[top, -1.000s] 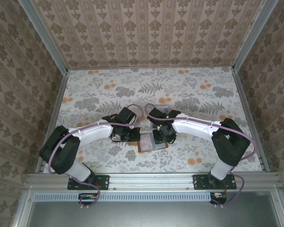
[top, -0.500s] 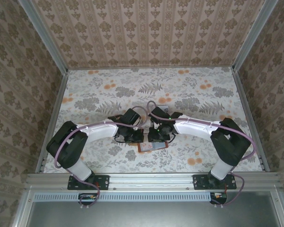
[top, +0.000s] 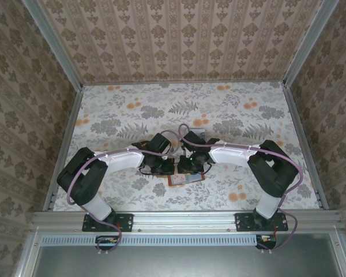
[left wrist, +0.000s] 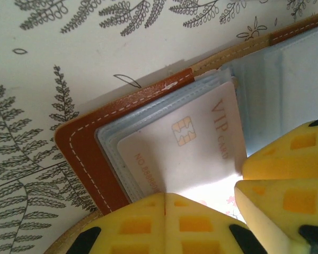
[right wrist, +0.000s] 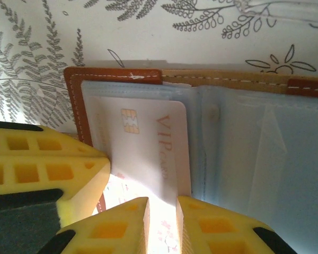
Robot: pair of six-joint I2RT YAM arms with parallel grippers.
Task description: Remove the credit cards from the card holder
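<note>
The card holder (top: 187,179) lies open on the table between both arms, brown leather outside (left wrist: 87,153) and grey-blue slots inside (right wrist: 244,153). A pale credit card (right wrist: 148,143) printed "VIP CARD", with a gold chip, sticks partly out of the left slot (left wrist: 191,143). My left gripper (left wrist: 165,197) is shut, its tip down at the card's near edge. My right gripper (right wrist: 162,203) stands over the same card with the jaws a narrow gap apart and the card's face showing between them. The left fingers (right wrist: 47,164) sit just beside it. A dark card is out of view.
The table wears a floral cloth (top: 230,109) with patterned walls on three sides and a metal rail (top: 184,219) along the near edge. A clear plastic edge (right wrist: 270,9) lies just beyond the holder. Both arms crowd the table's centre front.
The left gripper stayed at the holder's left side. The right gripper shifted left over the card and its jaws narrowed.
</note>
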